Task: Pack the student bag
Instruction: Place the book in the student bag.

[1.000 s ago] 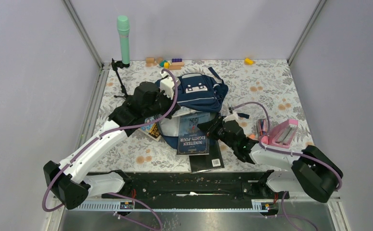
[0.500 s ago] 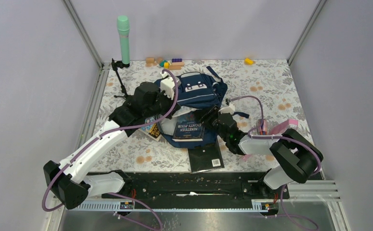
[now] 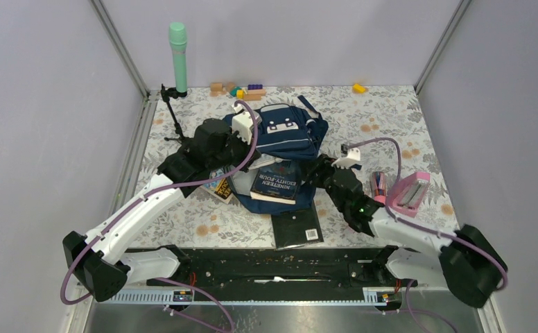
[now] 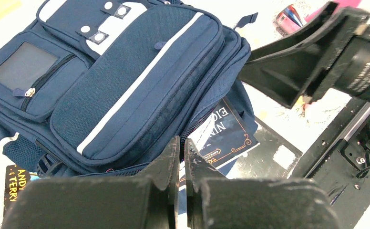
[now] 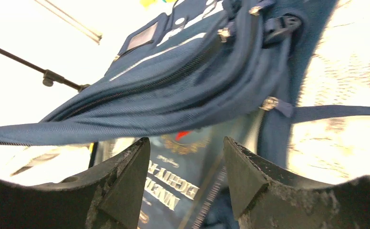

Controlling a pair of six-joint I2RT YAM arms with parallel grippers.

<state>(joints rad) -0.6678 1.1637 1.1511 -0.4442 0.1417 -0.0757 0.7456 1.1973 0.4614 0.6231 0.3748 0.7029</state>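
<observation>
The navy student bag [image 3: 290, 132] lies at the table's middle with its mouth facing the arms. My left gripper [image 3: 251, 160] is shut on the zipper edge of the bag's [image 4: 126, 71] mouth, fingertips pinched together [image 4: 181, 143], and holds the upper flap lifted. A dark book titled Nineteen Eighty-Four [image 3: 276, 184] lies partly inside the mouth, on the lower flap. My right gripper [image 3: 314, 173] stands open just right of the book, with nothing between its fingers. In the right wrist view the book [image 5: 183, 191] lies beyond the open gripper [image 5: 187, 157], under the stretched bag [image 5: 188, 81].
A black notebook [image 3: 297, 227] lies in front of the bag. A second book [image 3: 219, 186] sits under the left arm. A pink case [image 3: 408, 192] and a small red item [image 3: 378, 186] are at the right. A green cylinder [image 3: 178, 59] on a stand and toy blocks [image 3: 242, 90] are at the back.
The book has slid farther into the bag's mouth. My right gripper has opened and its arm has swung out to the right. The left gripper has kept its hold.
</observation>
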